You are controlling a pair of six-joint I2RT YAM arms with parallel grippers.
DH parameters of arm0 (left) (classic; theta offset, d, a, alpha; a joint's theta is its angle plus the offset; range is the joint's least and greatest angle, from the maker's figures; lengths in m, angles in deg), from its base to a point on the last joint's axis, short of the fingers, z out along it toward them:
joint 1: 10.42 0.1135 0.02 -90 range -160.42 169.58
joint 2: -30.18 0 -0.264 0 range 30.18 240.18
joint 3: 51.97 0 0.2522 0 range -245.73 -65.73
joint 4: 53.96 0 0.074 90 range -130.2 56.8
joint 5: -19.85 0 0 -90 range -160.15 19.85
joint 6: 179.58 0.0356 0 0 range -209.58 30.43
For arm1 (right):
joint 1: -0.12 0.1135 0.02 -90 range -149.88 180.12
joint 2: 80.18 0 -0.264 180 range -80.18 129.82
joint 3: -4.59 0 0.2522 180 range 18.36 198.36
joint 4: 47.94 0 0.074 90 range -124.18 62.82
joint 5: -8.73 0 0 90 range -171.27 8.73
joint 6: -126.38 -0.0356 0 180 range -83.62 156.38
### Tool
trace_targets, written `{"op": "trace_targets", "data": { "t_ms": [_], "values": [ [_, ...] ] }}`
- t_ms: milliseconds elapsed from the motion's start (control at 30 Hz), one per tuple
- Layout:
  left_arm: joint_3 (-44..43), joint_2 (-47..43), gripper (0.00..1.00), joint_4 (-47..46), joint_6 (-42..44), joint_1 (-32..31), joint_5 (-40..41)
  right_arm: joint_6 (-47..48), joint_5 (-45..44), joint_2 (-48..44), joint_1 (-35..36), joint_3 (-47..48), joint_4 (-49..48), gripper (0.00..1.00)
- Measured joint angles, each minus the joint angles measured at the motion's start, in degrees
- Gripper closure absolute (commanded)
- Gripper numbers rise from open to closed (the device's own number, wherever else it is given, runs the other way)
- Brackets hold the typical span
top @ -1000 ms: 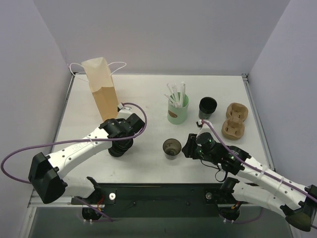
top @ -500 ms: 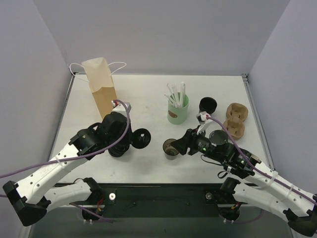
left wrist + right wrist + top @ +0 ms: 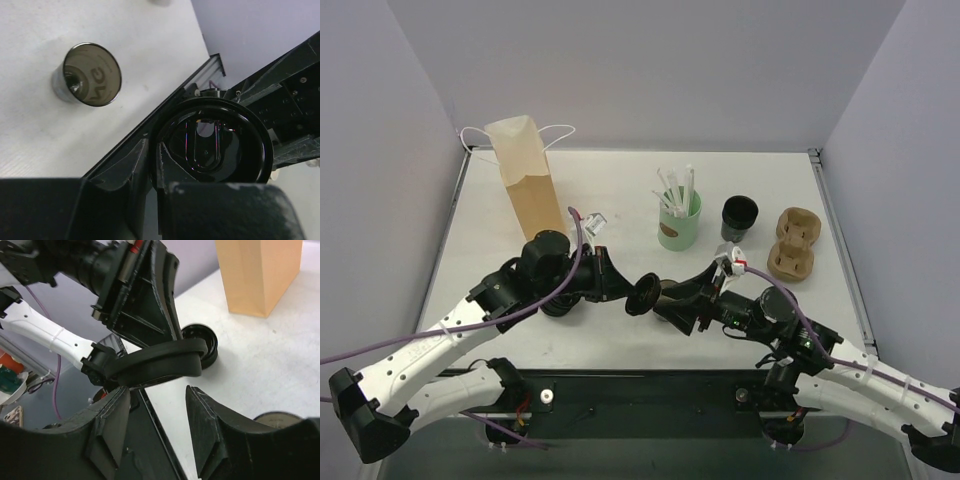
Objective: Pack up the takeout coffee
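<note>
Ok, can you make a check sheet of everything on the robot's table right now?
Surface: white tabletop, no spills seen.
Job's things: small silver-grey metal-looking cup of coffee, uncovered, standing on the table; round black plastic lid, tilted, off the cup.
Clutter: tan paper bag with white handles; mint-green cup of white straws; open black cup; brown cardboard cup carrier; squat stack of black lids.
Grippers: left gripper shut on the lid; right gripper open, close beside the lid.
Cables: purple cables loop off both arms.
Surroundings: plain pale walls; orange and green items and a white dish off the table.
</note>
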Motion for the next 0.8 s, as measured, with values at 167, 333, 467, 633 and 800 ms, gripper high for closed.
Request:
{"op": "trace_targets", "data": {
  "t_ms": [167, 333, 467, 633, 800],
  "values": [
    [2.08, -1.01, 0.99, -5.35, -5.79, 0.26, -4.98, 4.13, -1.4, -3.63, 0.04, -2.93, -5.84, 0.55],
    [2.95, -3.5, 0.99, -10.1, -11.56, 0.26, -8.72, 7.23, -4.57, -4.79, 0.02, -4.79, -9.68, 0.56],
    [3.63, -4.37, 0.99, -13.11, -15.26, 0.26, -10.32, 9.79, -4.46, -3.98, 0.02, -4.79, -11.61, 0.56],
    [5.99, -4.9, 0.99, -15.06, -19.32, 0.26, -10.88, 12.7, -2.21, -2.62, 0.22, -4.79, -13.97, 0.56],
    [7.28, -5.09, 0.99, -15.08, -21.7, 0.26, -10.88, 15.63, -1.44, -1.9, 1.53, -4.79, -14.64, 0.55]
  ]
}}
